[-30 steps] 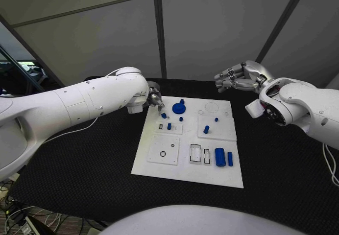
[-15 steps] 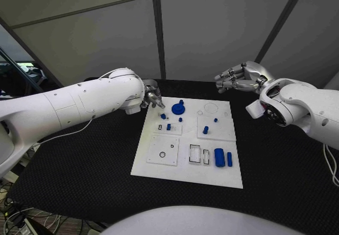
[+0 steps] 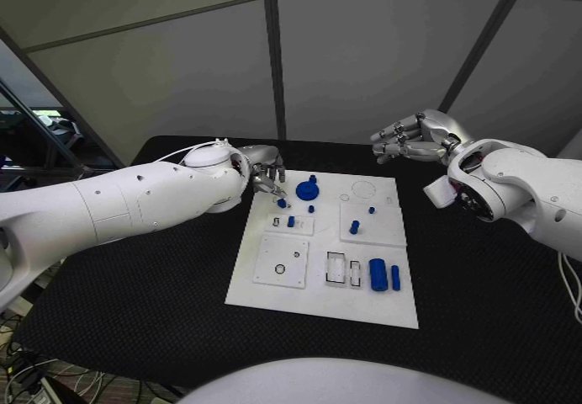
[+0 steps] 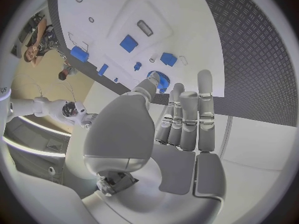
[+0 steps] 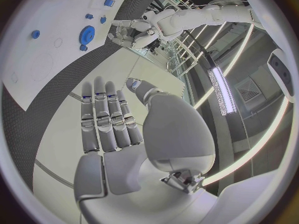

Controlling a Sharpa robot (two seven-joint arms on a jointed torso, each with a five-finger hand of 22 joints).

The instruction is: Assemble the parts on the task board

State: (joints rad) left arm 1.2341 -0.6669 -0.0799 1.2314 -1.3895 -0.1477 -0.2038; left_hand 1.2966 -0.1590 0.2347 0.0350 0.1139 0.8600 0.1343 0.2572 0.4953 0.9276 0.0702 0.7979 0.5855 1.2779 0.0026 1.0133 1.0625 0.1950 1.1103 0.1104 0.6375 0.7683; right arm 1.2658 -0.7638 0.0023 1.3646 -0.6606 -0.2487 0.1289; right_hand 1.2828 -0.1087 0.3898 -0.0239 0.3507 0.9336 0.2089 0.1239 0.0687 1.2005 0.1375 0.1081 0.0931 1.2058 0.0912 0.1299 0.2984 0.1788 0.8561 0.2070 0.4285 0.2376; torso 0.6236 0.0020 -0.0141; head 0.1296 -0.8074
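The white task board (image 3: 277, 290) lies in the middle of the black table. At its far end lies a blue gear (image 3: 307, 187), with small blue pegs (image 3: 312, 206) near it. A blue cylinder (image 3: 378, 272) and a thin bar (image 3: 395, 276) lie at its near right. My left hand (image 3: 268, 173) hovers over the board's far left corner, fingers pointing down beside the gear, holding nothing. In the left wrist view the straight fingers of the left hand (image 4: 181, 129) reach toward the gear (image 4: 160, 79). My right hand (image 3: 412, 135) is raised behind the board's far right corner, fingers close together and empty.
Several recessed slots (image 3: 336, 263) and a round hole (image 3: 280, 265) mark the board's near half. Black table (image 3: 145, 278) surrounds the board on all sides. The right wrist view has the right hand (image 5: 124, 134) far from the board (image 5: 37, 69).
My left hand has moved slightly, still over the board's far left corner near the gear. The right hand has barely moved.
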